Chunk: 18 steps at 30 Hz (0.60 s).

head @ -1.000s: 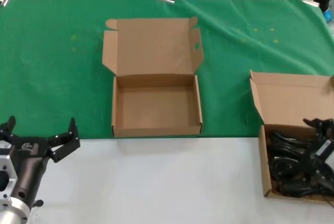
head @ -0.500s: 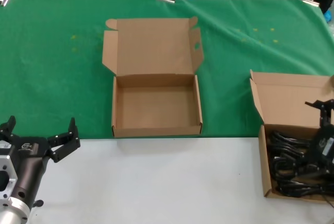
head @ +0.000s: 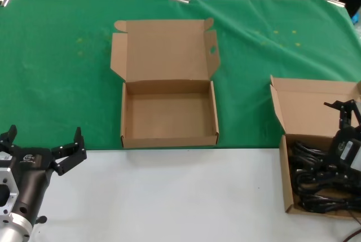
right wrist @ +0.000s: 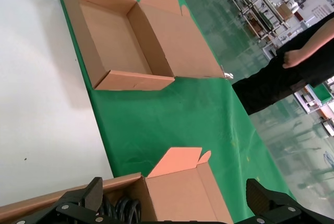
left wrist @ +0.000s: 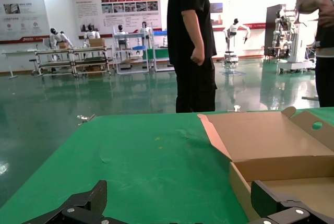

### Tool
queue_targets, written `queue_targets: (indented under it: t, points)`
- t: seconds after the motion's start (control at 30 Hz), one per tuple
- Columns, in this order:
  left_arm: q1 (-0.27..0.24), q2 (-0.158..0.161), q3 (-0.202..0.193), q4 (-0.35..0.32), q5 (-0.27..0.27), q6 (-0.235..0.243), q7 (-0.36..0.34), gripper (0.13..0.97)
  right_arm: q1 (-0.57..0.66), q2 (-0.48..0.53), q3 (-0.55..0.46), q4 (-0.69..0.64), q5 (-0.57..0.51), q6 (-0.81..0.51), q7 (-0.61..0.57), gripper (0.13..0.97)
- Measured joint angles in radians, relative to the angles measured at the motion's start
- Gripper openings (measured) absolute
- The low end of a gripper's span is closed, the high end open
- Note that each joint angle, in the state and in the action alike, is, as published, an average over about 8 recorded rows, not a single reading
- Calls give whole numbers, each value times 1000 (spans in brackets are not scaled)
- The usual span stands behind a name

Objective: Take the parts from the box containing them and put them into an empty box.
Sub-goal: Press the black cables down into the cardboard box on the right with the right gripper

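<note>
Raised since a moment ago, the right gripper (head: pixel 343 119) now hovers with fingers spread and nothing held, above the box containing them (head: pixel 287 183) at the table's right edge. Largest, the green cloth (head: pixel 56 56) carries the empty box (head: pixel 169 138) at centre. Black parts (head: pixel 307 183) lie inside their box. Left gripper (head: pixel 42 143) waits open, near-left.

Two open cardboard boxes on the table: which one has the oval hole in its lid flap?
The empty box at the table's middle, on the green cloth. The hole is in its lid's right flap. The box of power cords under the right gripper shows none.
</note>
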Motion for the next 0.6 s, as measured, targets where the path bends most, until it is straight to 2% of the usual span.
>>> queue_targets:
  t: [0.6]
  points:
    - [0,0,0,0,0,0,0,966,0,-1,0,-1,0,0,1,966]
